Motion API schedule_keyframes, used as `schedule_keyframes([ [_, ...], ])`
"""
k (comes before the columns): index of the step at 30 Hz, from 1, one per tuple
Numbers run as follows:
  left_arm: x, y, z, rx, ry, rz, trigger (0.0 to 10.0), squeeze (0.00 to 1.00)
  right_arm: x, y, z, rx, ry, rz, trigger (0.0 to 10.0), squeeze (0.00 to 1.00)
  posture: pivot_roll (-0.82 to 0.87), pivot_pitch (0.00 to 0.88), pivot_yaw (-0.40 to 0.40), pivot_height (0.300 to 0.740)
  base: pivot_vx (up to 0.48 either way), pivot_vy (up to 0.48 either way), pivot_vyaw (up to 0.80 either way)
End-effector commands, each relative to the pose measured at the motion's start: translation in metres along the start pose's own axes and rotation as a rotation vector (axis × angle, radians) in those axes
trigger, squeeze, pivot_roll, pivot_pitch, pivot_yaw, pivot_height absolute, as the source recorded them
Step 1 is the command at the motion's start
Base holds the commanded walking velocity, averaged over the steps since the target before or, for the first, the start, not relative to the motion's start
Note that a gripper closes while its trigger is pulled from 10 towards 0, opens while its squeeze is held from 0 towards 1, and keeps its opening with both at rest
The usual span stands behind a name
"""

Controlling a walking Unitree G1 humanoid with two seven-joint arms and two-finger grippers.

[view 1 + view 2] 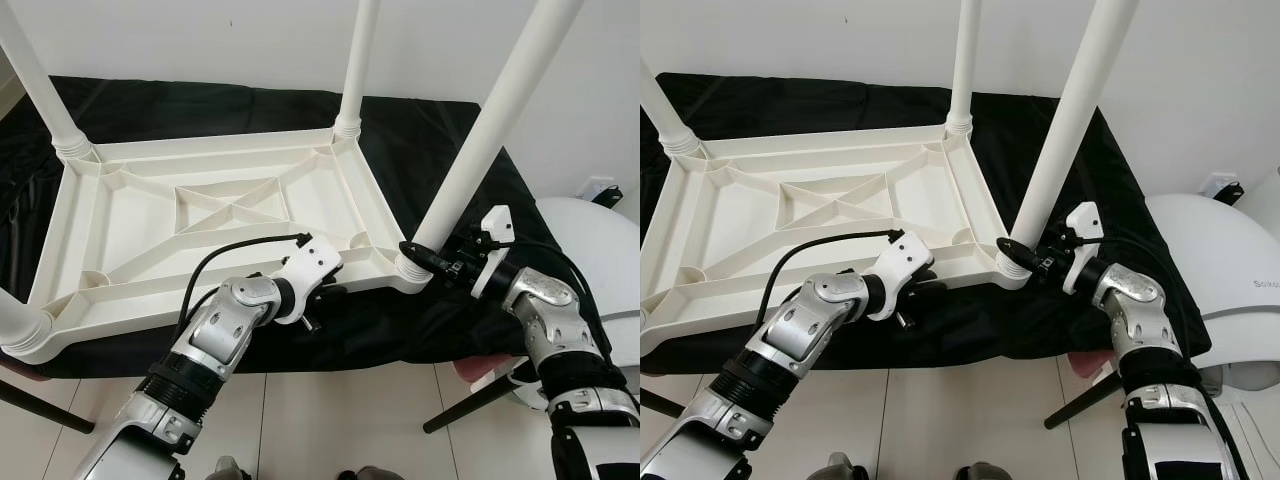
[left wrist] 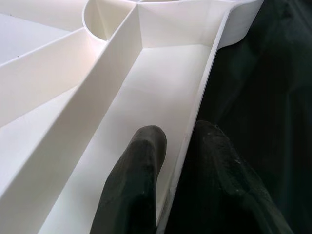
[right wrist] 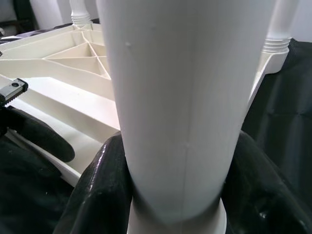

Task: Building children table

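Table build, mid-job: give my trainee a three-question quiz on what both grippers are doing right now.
1. True or false: the right gripper is closed around the base of the table leg at the robot's near right corner.
2. What does the left gripper pinch? A) a leg B) the rim of the upturned tabletop C) the black cloth
3. How many legs stand in the tabletop's corners?

Key: 1. True; its fingers wrap the leg just above the socket. 2. B; one finger inside the rim, one outside. 3. Four.
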State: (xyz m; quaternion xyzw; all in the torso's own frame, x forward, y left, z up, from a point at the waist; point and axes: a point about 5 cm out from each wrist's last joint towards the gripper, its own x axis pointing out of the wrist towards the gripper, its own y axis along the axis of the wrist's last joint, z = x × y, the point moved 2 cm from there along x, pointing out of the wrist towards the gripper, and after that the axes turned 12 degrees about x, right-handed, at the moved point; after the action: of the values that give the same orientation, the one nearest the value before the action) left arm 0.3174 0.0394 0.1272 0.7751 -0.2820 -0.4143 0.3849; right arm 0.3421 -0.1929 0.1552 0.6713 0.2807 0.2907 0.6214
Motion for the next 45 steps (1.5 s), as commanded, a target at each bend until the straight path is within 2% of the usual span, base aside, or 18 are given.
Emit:
schedule_keyframes([
  [1, 0.002, -0.012, 0.01, -0.008, -0.06, -0.053, 10.0, 0.0, 0.001, 0.0, -0.006, 0.042, 0.002, 0.045, 0.0, 0.0, -0.04, 0.05, -0.06, 0.74, 0.0, 0.0, 0.0],
  [6, 0.002, -0.012, 0.01, -0.013, -0.055, -0.052, 10.0, 0.0, 0.0, 0.0, -0.016, 0.064, -0.044, 0.104, 0.0, 0.0, -0.04, 0.056, -0.064, 0.74, 0.0, 0.0, 0.0],
  [10, 0.001, -0.012, 0.01, -0.014, -0.053, -0.053, 10.0, 0.0, 0.0, -0.002, -0.018, 0.073, -0.08, 0.118, 0.0, 0.0, -0.04, 0.056, -0.064, 0.74, 0.0, 0.0, 0.0],
  [12, 0.001, -0.012, 0.01, -0.016, -0.052, -0.055, 10.0, 0.0, 0.001, -0.005, -0.021, 0.081, -0.155, 0.141, 0.0, 0.0, -0.04, 0.059, -0.066, 0.74, 0.0, 0.0, 0.0],
  [19, 0.001, -0.012, 0.01, -0.019, -0.052, -0.054, 10.0, 0.0, 0.003, -0.007, -0.023, 0.077, -0.262, 0.177, 0.0, 0.0, -0.04, 0.061, -0.066, 0.74, 0.0, 0.0, 0.0],
  [21, 0.001, -0.011, 0.011, -0.02, -0.051, -0.052, 10.0, 0.0, 0.005, -0.008, -0.024, 0.085, -0.346, 0.196, 0.0, 0.0, -0.04, 0.062, -0.069, 0.74, 0.0, 0.0, 0.0],
  [22, 0.001, -0.011, 0.011, -0.02, -0.051, -0.052, 10.0, 0.0, 0.005, -0.008, -0.024, 0.085, -0.346, 0.196, 0.0, 0.0, -0.04, 0.062, -0.069, 0.74, 0.0, 0.0, 0.0],
  [23, 0.0, -0.011, 0.01, -0.021, -0.05, -0.049, 10.0, 0.0, 0.009, -0.009, -0.026, 0.1, -0.439, 0.199, 0.0, 0.0, -0.04, 0.062, -0.07, 0.74, 0.0, 0.0, 0.0],
  [33, 0.0, -0.008, 0.01, -0.026, -0.044, -0.041, 10.0, 0.0, 0.033, -0.018, -0.048, 0.171, -0.645, 0.226, 0.0, 0.0, -0.03, 0.066, -0.076, 0.74, 0.0, 0.0, 0.0],
  [39, 0.0, -0.006, 0.01, -0.027, -0.042, -0.038, 10.0, 0.0, 0.05, -0.024, -0.058, 0.169, -0.732, 0.199, 0.0, 0.0, -0.03, 0.069, -0.076, 0.74, 0.0, 0.0, 0.0],
  [45, 0.001, -0.006, 0.012, -0.031, -0.043, -0.037, 10.0, 0.0, 0.07, -0.02, -0.067, 0.183, -0.75, 0.207, 0.0, 0.0, -0.02, 0.067, -0.079, 0.74, 0.0, 0.0, 0.0],
])
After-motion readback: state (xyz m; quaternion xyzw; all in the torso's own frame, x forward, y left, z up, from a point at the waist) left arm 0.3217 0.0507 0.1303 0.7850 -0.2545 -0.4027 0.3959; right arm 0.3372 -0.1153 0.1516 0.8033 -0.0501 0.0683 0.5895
